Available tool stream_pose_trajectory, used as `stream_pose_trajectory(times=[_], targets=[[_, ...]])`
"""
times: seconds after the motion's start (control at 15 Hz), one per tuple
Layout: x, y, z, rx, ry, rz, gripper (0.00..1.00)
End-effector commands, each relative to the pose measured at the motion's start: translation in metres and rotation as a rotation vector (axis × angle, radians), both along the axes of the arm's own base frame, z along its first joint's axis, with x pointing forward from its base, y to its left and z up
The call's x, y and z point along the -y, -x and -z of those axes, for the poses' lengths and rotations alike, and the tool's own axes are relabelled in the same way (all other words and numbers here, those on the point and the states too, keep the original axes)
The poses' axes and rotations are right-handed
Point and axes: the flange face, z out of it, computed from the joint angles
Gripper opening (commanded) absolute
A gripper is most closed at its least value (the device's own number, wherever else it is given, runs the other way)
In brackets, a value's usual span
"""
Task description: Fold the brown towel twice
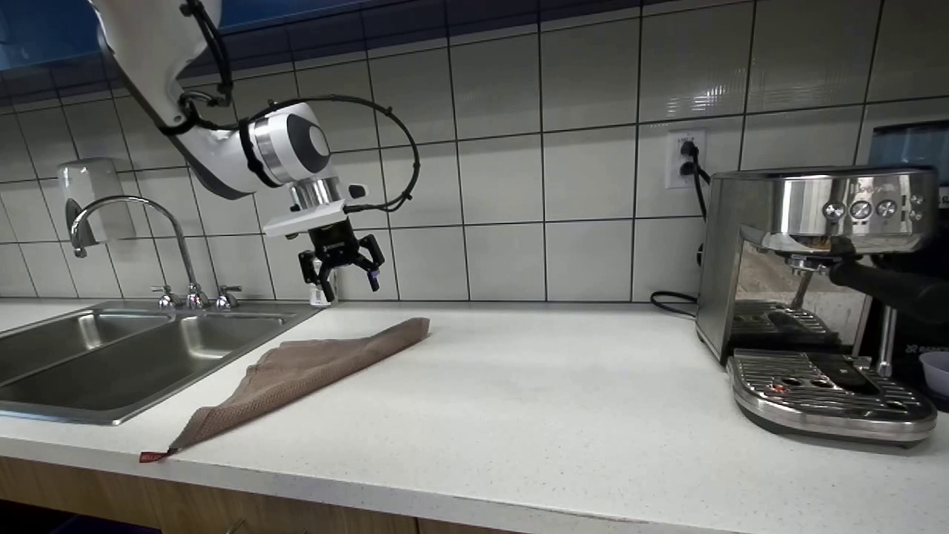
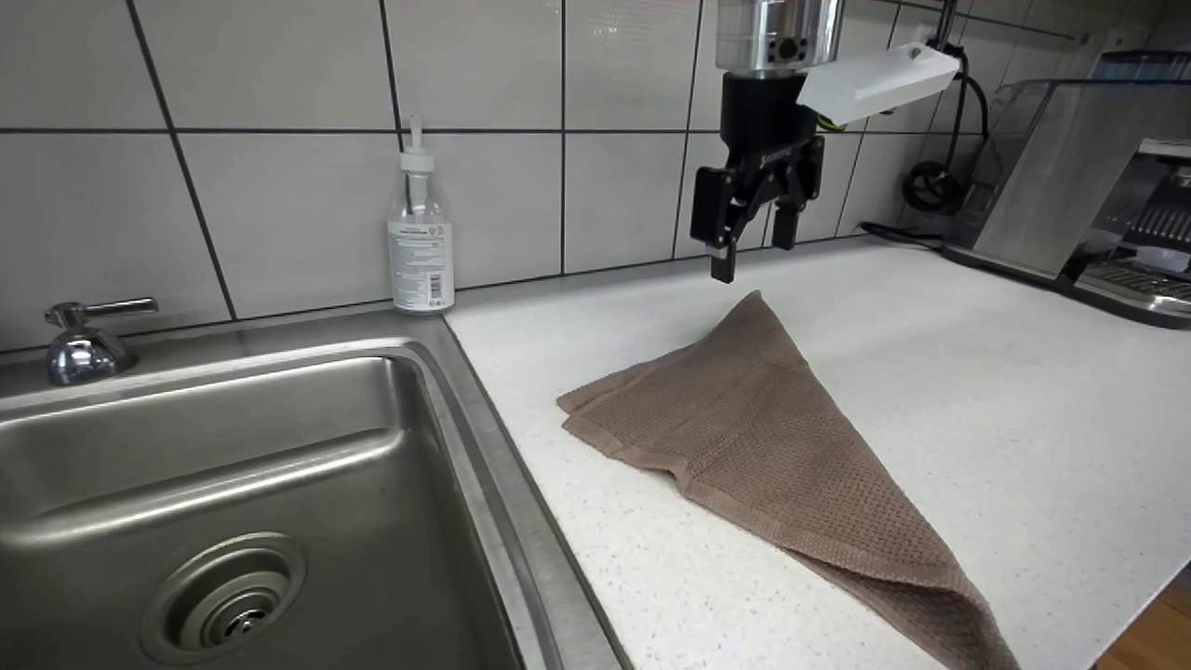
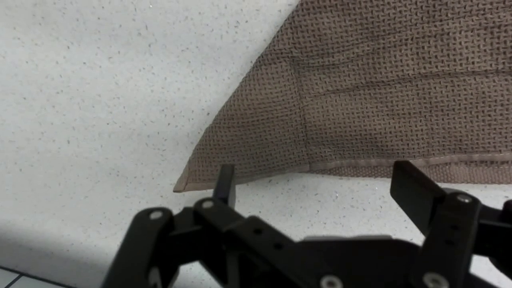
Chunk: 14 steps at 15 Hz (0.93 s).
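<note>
Brown and seemingly folded once, the towel is laid on the table beside the sink; with fingers spread near, but clear of, its wall-side tip, the second fold seems due, that tip to be pinched and carried across.

You have free white speckled countertop between the brown woven towel and the obstructing boxy silver espresso machine.

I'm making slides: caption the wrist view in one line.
The open claw hovers near a pointed corner of the brown towel on a speckled white countertop.
</note>
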Motion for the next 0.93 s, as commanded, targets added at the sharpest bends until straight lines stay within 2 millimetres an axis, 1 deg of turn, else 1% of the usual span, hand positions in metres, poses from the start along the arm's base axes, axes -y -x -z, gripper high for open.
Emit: stream_pose_trajectory(times=[0.0,0.4,0.87], targets=[[0.0,-0.005,0.004,0.004,-0.026,0.094,1.0],[0.001,-0.015,0.026,-0.012,-0.077,0.275,1.0],[0.019,-0.037,0.044,-0.004,-0.083,0.422,1.0]])
